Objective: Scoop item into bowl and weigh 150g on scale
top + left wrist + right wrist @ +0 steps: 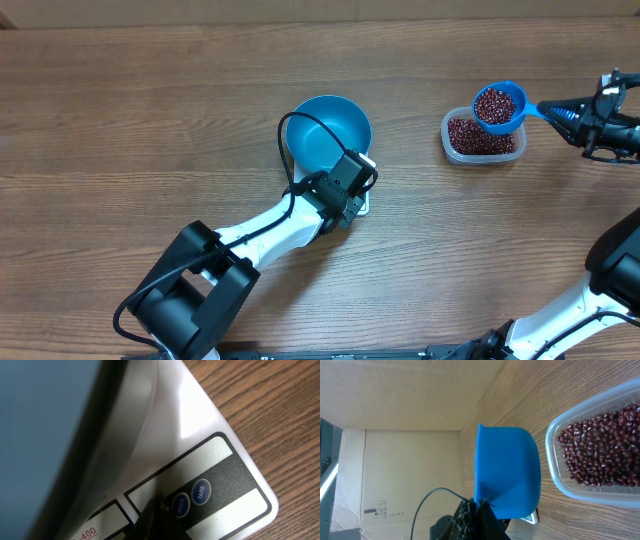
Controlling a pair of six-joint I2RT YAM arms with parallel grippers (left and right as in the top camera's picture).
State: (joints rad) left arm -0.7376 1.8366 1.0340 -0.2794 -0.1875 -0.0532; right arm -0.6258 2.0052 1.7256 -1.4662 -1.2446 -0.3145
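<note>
The blue bowl [328, 133] stands on the white scale [364, 204], which is mostly hidden under the bowl and my left arm. My left gripper [349, 198] is shut, its tip [156, 506] down on the scale's front panel [225, 480] beside the MODE and TARE buttons. The bowl's wall [40, 420] fills the left of the left wrist view. My right gripper [572, 113] is shut on the handle of a small blue scoop [498, 107] heaped with red-brown beans, held over the clear tub of beans [483, 138]. The right wrist view shows the scoop [507, 467] from its underside.
The clear tub [600, 450] with the remaining beans sits at the right on the wooden table. My left arm's base [190, 290] occupies the front left. My right arm [610, 270] comes in along the right edge.
</note>
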